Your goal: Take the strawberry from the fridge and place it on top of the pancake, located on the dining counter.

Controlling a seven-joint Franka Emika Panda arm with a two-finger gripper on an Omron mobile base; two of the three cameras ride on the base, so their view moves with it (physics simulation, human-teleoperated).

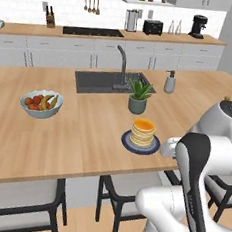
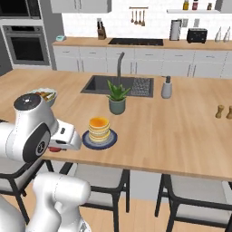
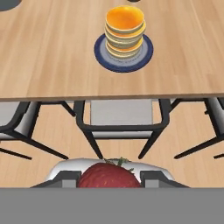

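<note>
— Item one: what is hidden or cut off?

— My claw (image 3: 106, 177): the grey band cuts off its tips and the lower half of the dark red roundish strawberry (image 3: 107, 176). From the right base camera only a red sliver (image 2: 55, 149) peeks beneath my hand.

— Item two: claw state, fruit position?

— Jaws narrow, clamped on the strawberry, dead centre between them. The pale yellow-tan pancake stack (image 3: 124, 31) on its dark blue plate (image 3: 147, 53) sits at twelve o'clock, well apart, on the light-wood dining counter (image 3: 52, 57).
</note>
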